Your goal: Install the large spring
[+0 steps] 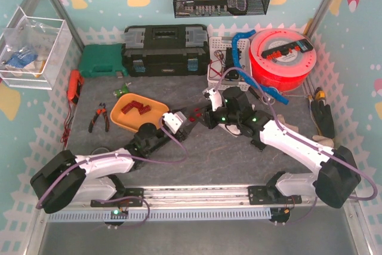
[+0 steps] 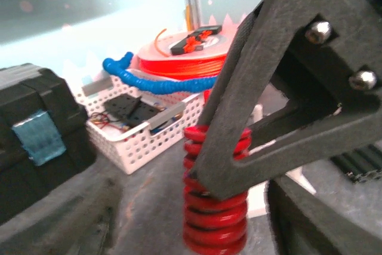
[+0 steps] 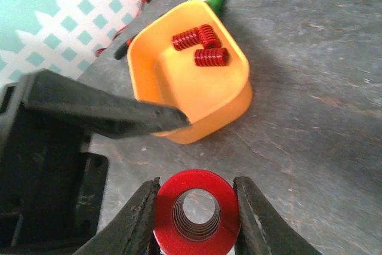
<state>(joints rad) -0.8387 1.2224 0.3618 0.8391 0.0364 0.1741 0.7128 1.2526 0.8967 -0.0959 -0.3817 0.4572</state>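
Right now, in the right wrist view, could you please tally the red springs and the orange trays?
Red springs: 4
Orange trays: 1
Total: 5

Table layout, back to front.
Along the back, the case (image 1: 102, 61) lies left of the toolbox (image 1: 165, 50), with the basket (image 1: 222, 67) and then the spool (image 1: 282, 58) to its right. Before the toolbox sits the tray (image 1: 156, 109) (small springs (image 1: 132, 107) in it), with the pliers (image 1: 98, 117) to its left. Right of the tray, the large spring (image 3: 222, 210) sits between the fingers of the right gripper (image 3: 194, 204).
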